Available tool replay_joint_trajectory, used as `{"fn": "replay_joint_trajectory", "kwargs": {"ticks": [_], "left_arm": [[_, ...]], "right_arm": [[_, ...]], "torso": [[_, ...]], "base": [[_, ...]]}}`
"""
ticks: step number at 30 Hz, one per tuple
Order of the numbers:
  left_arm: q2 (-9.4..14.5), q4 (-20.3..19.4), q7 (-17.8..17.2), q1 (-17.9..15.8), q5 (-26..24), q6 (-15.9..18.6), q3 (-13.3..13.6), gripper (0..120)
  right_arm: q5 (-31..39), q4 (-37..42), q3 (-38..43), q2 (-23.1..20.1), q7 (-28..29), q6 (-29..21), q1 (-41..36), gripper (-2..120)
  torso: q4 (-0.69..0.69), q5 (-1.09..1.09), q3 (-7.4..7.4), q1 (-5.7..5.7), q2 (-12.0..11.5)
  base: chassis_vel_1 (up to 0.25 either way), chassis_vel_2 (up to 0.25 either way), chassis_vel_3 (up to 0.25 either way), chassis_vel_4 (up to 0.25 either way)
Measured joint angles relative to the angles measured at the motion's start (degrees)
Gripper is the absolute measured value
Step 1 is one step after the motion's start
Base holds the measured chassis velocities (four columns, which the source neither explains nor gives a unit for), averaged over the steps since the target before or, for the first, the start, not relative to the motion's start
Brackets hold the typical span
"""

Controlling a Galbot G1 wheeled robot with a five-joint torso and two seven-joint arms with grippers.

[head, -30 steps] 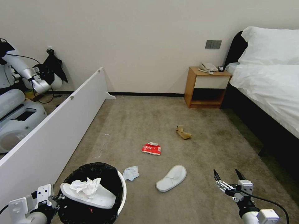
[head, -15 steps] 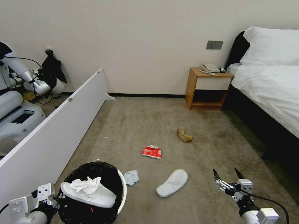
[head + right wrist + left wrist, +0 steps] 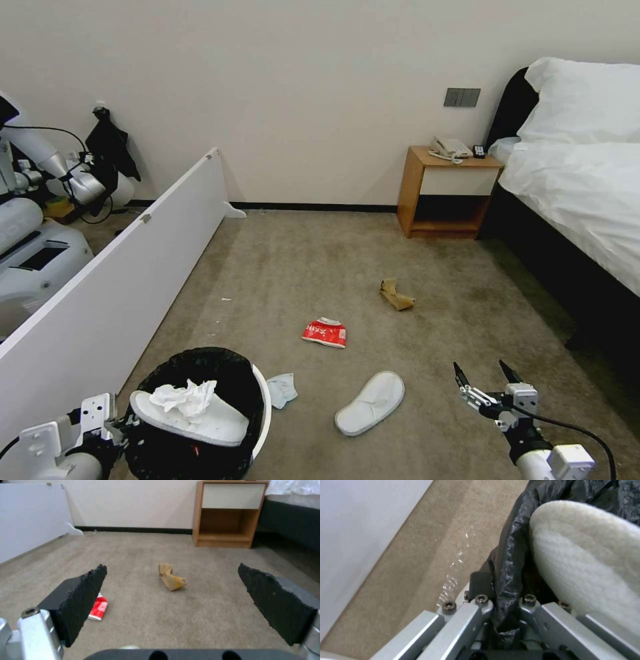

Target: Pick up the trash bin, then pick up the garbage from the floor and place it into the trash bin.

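My left hand point(image 3: 110, 427) is clamped on the black-lined rim of the bin point(image 3: 261, 400), carried low at my near left; a slipper point(image 3: 190, 417) and a tissue point(image 3: 183, 398) already lie inside. My right hand point(image 3: 481, 381) hangs spread wide and empty at the near right. I judge I'm partway through collecting. On the floor point(image 3: 300, 267) remain a second slipper point(image 3: 371, 403), another tissue point(image 3: 283, 389) beside the bin, a red packet point(image 3: 325, 333) and, farther off, a paper bag point(image 3: 397, 295). Next my right hand must drop left over the nearest slipper.
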Motion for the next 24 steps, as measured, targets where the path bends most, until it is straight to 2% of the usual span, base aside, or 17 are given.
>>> {"fn": "replay_joint_trajectory", "kwargs": {"ticks": [24], "left_arm": [[0.21, -0.34, 0.03, 0.09, -0.18, 0.0, -0.15, 2]], "right_arm": [[-2.08, -1.26, -1.47, 0.71, -1.74, 1.47, -0.04, 100]], "torso": [[0.0, 0.0, 0.0, 0.0, 0.0]], "base": [[-0.049, 0.045, 0.044, -0.048]]}}
